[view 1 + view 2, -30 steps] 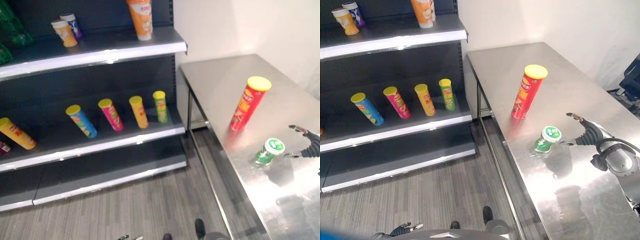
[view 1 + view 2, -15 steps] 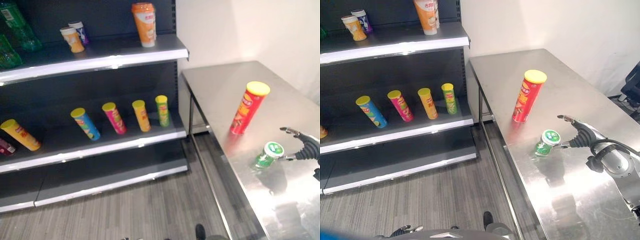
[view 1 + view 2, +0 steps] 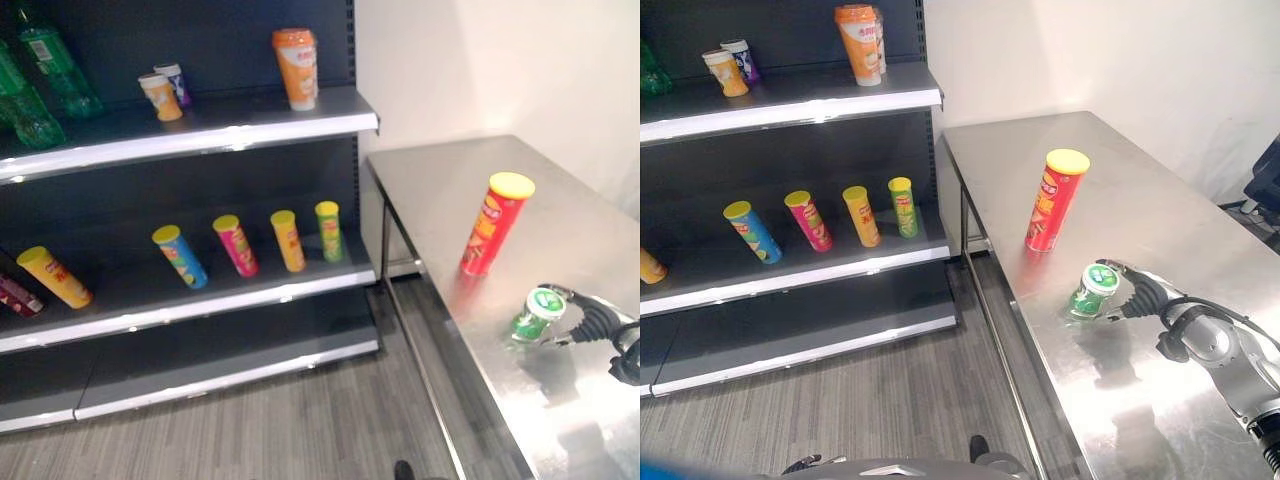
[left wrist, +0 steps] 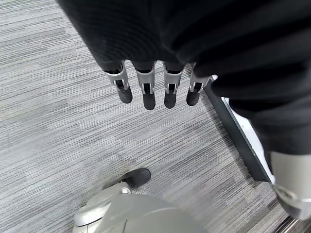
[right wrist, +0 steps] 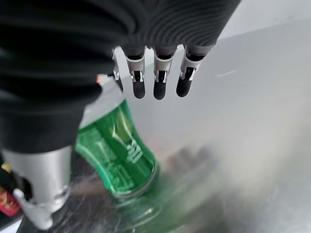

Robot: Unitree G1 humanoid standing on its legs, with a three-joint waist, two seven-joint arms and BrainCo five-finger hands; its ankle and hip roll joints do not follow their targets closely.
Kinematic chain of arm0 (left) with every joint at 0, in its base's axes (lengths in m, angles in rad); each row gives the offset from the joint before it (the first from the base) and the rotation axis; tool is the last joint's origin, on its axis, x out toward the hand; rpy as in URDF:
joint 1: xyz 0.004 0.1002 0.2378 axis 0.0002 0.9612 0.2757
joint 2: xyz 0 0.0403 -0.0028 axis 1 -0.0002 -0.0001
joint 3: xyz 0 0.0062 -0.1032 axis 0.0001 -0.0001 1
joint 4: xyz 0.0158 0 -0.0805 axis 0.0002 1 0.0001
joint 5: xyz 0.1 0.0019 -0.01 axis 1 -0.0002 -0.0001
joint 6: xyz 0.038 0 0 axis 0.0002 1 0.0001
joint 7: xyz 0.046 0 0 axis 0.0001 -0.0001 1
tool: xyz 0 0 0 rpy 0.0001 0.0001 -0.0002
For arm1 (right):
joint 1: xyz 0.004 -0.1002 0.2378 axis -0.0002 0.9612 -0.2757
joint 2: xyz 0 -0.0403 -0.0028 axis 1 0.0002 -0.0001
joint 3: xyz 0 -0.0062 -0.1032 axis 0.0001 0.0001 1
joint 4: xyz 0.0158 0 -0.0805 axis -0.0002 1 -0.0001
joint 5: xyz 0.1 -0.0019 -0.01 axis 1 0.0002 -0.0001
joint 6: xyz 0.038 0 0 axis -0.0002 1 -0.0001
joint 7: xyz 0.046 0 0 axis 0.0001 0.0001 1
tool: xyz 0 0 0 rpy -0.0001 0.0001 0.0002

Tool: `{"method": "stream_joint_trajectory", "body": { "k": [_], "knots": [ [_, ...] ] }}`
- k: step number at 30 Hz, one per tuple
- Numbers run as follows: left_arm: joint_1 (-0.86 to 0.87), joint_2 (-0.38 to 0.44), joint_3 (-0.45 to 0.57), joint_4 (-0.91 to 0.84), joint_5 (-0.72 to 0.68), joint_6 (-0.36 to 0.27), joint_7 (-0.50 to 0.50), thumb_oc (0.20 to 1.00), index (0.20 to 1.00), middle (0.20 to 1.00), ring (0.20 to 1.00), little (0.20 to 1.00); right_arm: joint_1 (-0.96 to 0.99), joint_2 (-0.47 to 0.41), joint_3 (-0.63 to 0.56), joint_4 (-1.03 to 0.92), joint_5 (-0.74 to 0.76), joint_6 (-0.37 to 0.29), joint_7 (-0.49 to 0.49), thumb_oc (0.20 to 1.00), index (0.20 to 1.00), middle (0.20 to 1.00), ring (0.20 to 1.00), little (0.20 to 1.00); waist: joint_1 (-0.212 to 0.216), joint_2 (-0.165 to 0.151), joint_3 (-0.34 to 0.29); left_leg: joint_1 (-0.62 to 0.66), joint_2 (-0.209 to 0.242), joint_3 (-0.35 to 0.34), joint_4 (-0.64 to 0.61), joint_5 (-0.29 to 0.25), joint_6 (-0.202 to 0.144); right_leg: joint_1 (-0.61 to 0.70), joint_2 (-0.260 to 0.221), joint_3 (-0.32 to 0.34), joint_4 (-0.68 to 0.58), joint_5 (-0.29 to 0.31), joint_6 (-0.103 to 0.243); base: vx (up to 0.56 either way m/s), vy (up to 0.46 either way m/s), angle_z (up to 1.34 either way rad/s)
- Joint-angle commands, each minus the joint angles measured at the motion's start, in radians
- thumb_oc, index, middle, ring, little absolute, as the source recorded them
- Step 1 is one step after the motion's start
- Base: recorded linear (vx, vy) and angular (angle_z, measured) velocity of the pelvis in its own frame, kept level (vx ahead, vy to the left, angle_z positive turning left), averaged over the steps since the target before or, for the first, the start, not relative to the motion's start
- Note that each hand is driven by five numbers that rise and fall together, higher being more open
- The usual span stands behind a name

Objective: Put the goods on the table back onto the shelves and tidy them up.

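**Right hand at the green can**

The right hand (image 3: 1137,295) has its fingers spread loosely around the green can (image 3: 1093,290), which stands on the bench (image 3: 1160,215) just beside its palm. The red tube (image 3: 1055,199) stands beyond.

Right hand (image 3: 1140,293) now against green can (image 3: 1092,290).

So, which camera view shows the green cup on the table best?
The right wrist view: the green cup stands close and large beside the right hand, its straight fingers not yet around it. Both eye views show the cup small, upright on the table near the red can. The left wrist view shows floor.
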Motion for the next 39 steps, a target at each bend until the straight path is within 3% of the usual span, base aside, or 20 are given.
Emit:
{"method": "stream_joint_trajectory", "body": {
  "k": [1, 11, 12, 13, 14, 25, 31, 39],
  "knots": [
    [-0.045, 0.017, -0.021, 0.031, 0.023, -0.010, 0.019, 1.000, 1.000, 1.000, 1.000, 1.000, -0.117, 0.017, 0.018, 0.043, -0.024, -0.024, -0.042, 1.000, 1.000, 1.000, 1.000, 1.000, 0.047, -0.023, 0.007, -0.004, 0.030, 0.065, 0.018, -0.035, -0.066, 0.044, -0.039, 0.014, 0.058, -0.163, 0.067, 0.01, -0.014, 0.04],
    [-0.042, 0.018, -0.021, 0.026, 0.020, -0.008, 0.031, 1.000, 1.000, 1.000, 1.000, 1.000, -0.140, 0.056, 0.028, 0.079, -0.057, -0.012, -0.079, 1.000, 1.000, 1.000, 1.000, 1.000, 0.055, -0.020, 0.008, -0.001, 0.030, 0.059, 0.018, -0.035, -0.064, 0.051, -0.040, 0.007, 0.056, -0.166, 0.065, 0.00, -0.002, 0.00],
    [-0.041, 0.018, -0.022, 0.025, 0.020, -0.008, 0.032, 1.000, 1.000, 1.000, 1.000, 1.000, -0.141, 0.060, 0.030, 0.080, -0.058, -0.011, -0.081, 0.498, 0.498, 0.498, 0.498, 0.498, 0.056, -0.020, 0.007, -0.001, 0.030, 0.058, 0.017, -0.036, -0.064, 0.052, -0.040, 0.007, 0.056, -0.166, 0.064, 0.00, 0.000, 0.00],
    [-0.041, 0.017, -0.023, 0.026, 0.020, -0.008, 0.032, 1.000, 1.000, 1.000, 1.000, 1.000, -0.141, 0.065, 0.031, 0.081, -0.060, -0.011, -0.083, 0.275, 0.275, 0.275, 0.275, 0.275, 0.057, -0.020, 0.007, 0.000, 0.030, 0.058, 0.018, -0.036, -0.064, 0.052, -0.040, 0.006, 0.057, -0.167, 0.064, 0.00, 0.000, 0.00],
    [-0.042, 0.016, -0.022, 0.026, 0.018, -0.006, 0.033, 1.000, 1.000, 1.000, 1.000, 1.000, -0.144, 0.072, 0.033, 0.085, -0.063, -0.010, -0.088, 0.200, 0.200, 0.200, 0.200, 0.200, 0.057, -0.020, 0.007, 0.000, 0.030, 0.057, 0.018, -0.036, -0.063, 0.053, -0.040, 0.005, 0.058, -0.167, 0.064, 0.00, 0.000, 0.00],
    [-0.042, 0.015, -0.015, 0.025, 0.018, -0.006, 0.038, 1.000, 1.000, 1.000, 1.000, 1.000, -0.142, 0.071, 0.022, 0.057, -0.089, -0.016, -0.102, 0.200, 0.200, 0.200, 0.200, 0.200, 0.060, -0.024, 0.007, 0.007, 0.033, 0.056, 0.017, -0.041, -0.064, 0.057, -0.038, 0.002, 0.058, -0.170, 0.062, 0.00, 0.000, 0.00],
    [-0.035, 0.008, 0.011, 0.018, 0.008, -0.014, 0.042, 1.000, 1.000, 1.000, 1.000, 1.000, -0.089, 0.014, -0.150, -0.153, -0.040, -0.068, -0.135, 0.200, 0.200, 0.200, 0.200, 0.200, 0.053, -0.028, 0.003, 0.014, 0.041, 0.054, 0.017, -0.041, -0.068, 0.060, -0.030, 0.000, 0.062, -0.176, 0.059, 0.00, -0.011, 0.00],
    [-0.031, -0.001, 0.017, 0.015, 0.001, -0.014, 0.042, 1.000, 1.000, 1.000, 1.000, 1.000, -0.154, -0.005, -0.204, -0.357, 0.012, -0.113, -0.146, 0.200, 0.200, 0.200, 0.200, 0.200, 0.072, -0.037, -0.001, 0.013, 0.056, 0.041, 0.018, -0.038, -0.078, 0.070, -0.019, -0.010, 0.061, -0.188, 0.050, 0.00, -0.045, 0.06]
  ]
}}
